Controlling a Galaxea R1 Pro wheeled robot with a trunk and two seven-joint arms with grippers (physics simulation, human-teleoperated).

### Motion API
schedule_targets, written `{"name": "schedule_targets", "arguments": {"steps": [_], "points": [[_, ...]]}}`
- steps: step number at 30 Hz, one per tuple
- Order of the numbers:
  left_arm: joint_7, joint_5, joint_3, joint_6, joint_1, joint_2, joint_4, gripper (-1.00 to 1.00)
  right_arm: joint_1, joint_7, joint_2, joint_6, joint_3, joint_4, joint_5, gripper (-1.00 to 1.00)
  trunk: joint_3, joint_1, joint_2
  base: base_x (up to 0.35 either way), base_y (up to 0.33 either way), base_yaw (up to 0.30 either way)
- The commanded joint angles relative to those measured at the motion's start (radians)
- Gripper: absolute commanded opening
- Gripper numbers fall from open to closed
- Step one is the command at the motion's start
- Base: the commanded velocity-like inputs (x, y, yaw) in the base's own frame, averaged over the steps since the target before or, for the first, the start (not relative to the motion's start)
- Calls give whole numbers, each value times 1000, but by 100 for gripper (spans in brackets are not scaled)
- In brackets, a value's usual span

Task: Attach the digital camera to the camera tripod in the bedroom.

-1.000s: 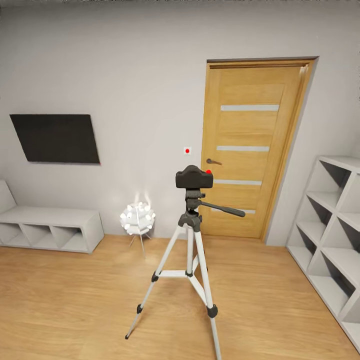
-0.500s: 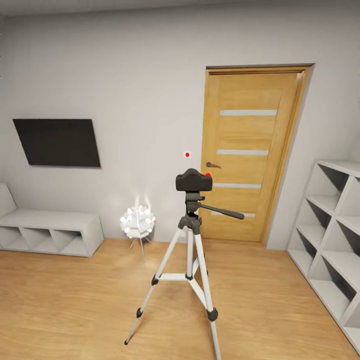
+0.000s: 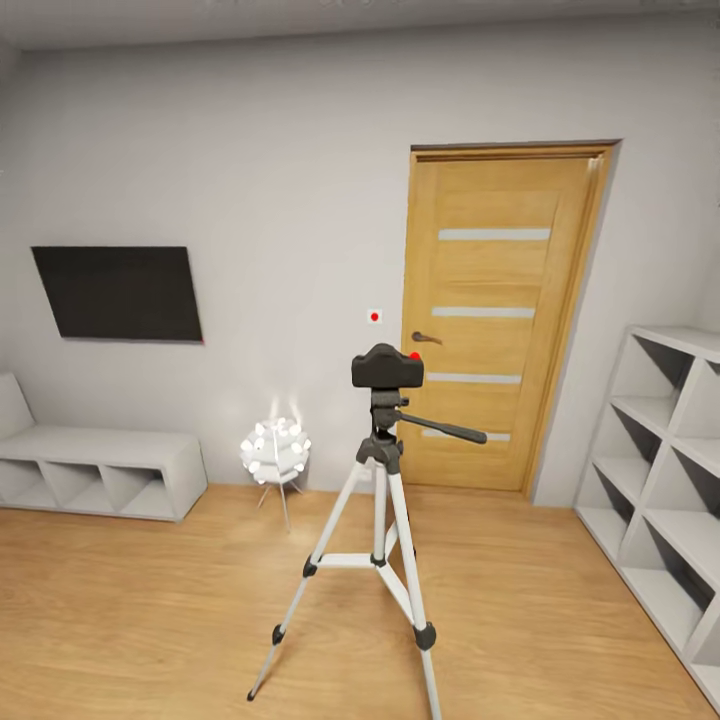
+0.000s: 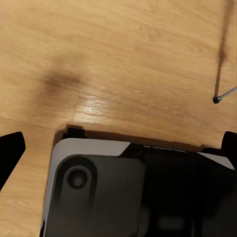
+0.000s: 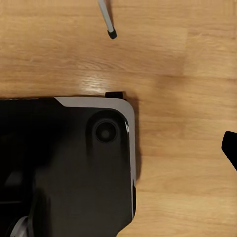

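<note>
Here the bedroom reads plainly in the head view: light grey wall, wood plank floor (image 3: 150,610), oak door (image 3: 495,320) with frosted strips, black wall TV (image 3: 118,294), a low white bench unit (image 3: 95,465) on one side and white cube shelves (image 3: 665,490) on the other. A small white spiky floor lamp (image 3: 275,450) stands near the wall, behind the tripod and well apart from it.

The camera tripod (image 3: 380,530) stands mid-floor, legs spread, pan handle pointing toward the door side. The digital camera (image 3: 387,367) sits on top of the tripod head, level, red dot visible at its upper edge. Judgement: the attachment looks done, or all but done; the seat between camera base and head plate is too small to confirm.

Both wrist views look down at the floor and at the robot's dark base (image 4: 128,192). A tripod foot tip (image 5: 111,33) lies near that base in the right wrist view; another leg end (image 4: 217,98) shows in the left.

Left gripper (image 4: 121,148): black fingertips at the two frame edges, spread wide, nothing between them. Right gripper: one fingertip (image 5: 230,148) shows at the frame edge, nothing held; whether it is wide or narrow I cannot tell.

How to do the remaining step well (judgement): verify without touching. Keep arms low and the base off the tripod feet, since a nudge to a leg could tip the top-heavy stand.
</note>
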Motion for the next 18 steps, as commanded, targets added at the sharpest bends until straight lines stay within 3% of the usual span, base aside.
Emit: {"name": "schedule_targets", "arguments": {"steps": [1,18], "points": [[-4,9,-9,-3,0,0,1,100,-1,5,0,-6,8,3,-11,100,1,0,-1,0,0,0],[-4,12,-10,-3,0,0,1,100,-1,6,-5,1,8,2,-9,100,11,0,-1,0,0,0]]}}
